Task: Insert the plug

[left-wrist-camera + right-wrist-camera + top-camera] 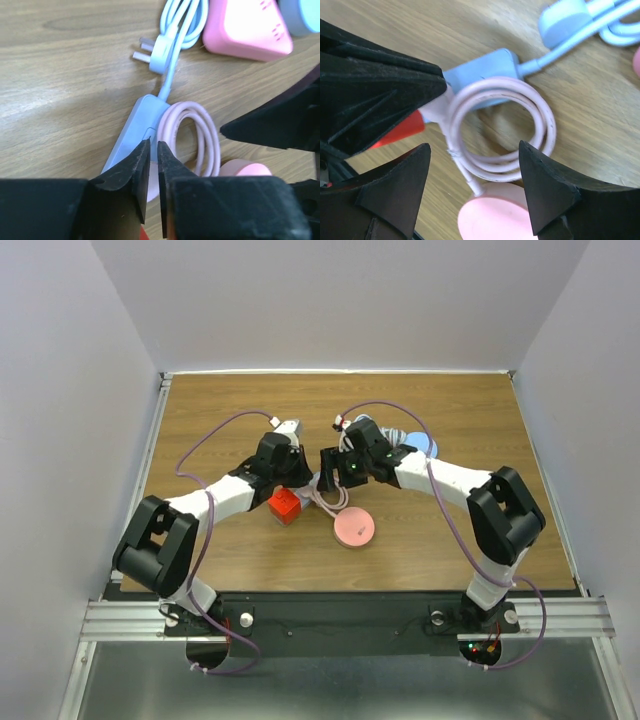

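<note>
Left claw [153,145] is nearly shut, empty, above the smooth pink plug [436,107], nose toward 2 o'clock against the flat blue strip [480,72]; right claw [474,147] gapes around the coiled cord [495,167].

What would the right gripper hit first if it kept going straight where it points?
Probably the coiled pink cable: it lies right ahead of the open right gripper, between its fingers. The blue power strip sits just beyond, though depth is unclear.

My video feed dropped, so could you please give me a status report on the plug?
Left claw nearly shut, empty, above pink plug, at blue socket block. Right claw open over pink cable coil. Seating not visible.
</note>
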{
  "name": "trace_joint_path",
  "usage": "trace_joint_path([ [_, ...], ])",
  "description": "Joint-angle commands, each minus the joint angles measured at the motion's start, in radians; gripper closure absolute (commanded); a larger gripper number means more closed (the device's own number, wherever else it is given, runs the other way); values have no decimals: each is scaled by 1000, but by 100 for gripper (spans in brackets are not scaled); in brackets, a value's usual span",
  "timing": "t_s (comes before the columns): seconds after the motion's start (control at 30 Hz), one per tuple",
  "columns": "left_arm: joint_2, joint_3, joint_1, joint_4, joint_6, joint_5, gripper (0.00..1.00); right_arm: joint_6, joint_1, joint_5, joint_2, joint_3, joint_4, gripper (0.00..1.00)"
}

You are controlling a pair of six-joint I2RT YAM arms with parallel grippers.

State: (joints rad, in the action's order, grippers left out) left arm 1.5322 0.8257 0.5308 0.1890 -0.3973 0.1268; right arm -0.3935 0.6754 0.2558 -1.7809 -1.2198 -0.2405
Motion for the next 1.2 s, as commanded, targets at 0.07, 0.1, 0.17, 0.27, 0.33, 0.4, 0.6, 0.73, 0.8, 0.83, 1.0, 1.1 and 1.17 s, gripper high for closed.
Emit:
trace_joint_path([
  [0.07,-125,26,3,53,3,-61,72,-28,6,37,41,-15,147,25],
  [0.1,-135,24,1,53,2,-75,69,-28,7,39,34,-18,150,25],
  [0.17,-156,10,-3,47,-12,-110,67,-27,18,37,8,-37,152,26],
  [0.27,-187,-11,-8,40,-23,-118,66,-33,21,10,-21,-50,153,26],
  [0.33,-199,-20,-9,33,-23,-150,66,-36,23,5,-32,-53,153,26],
  [0.4,-219,-25,-9,29,-20,-151,66,-39,23,5,-51,-61,155,26],
  [0.6,-231,-25,-11,20,-21,-139,66,-51,29,19,-92,-79,156,28],
  [0.73,-228,-28,-11,21,-23,-133,66,-54,41,11,-115,-89,156,28],
  [0.8,-227,-30,-11,23,-21,-131,66,-57,43,7,-123,-92,153,29],
  [0.83,-227,-31,-11,26,-21,-131,66,-59,47,3,-130,-96,155,29],
  [1.0,-234,-40,-11,36,-23,-131,66,-64,50,-3,-150,-113,155,30],
  [1.1,-237,-45,-11,36,-23,-131,66,-64,55,-18,-161,-115,152,32],
  [1.17,-239,-46,-11,36,-20,-103,66,-64,58,-21,-166,-109,150,37],
])
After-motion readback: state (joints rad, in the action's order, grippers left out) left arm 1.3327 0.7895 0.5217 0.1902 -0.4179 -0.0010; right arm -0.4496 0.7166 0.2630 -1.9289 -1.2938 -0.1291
